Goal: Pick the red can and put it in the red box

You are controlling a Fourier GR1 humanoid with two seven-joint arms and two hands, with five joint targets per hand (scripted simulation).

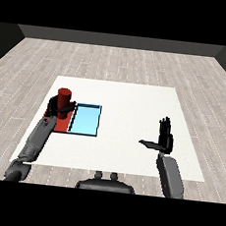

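Observation:
The red can [63, 98] stands upright over the red tray [61, 124] at the left of the white table. My left hand [57, 108] is curled round the can's lower part, thumb across its front. Most of the red tray is hidden under the hand and forearm. Whether the can rests on the tray or hangs just above it cannot be told. My right hand [165, 138] is far off at the right, raised above the table, fingers straight up and thumb stuck out to the left, holding nothing.
The light blue tray [86, 120] lies right beside the red tray, on its right. The white table [130, 107] stretches between the trays and my right hand. A grey plank floor surrounds the table.

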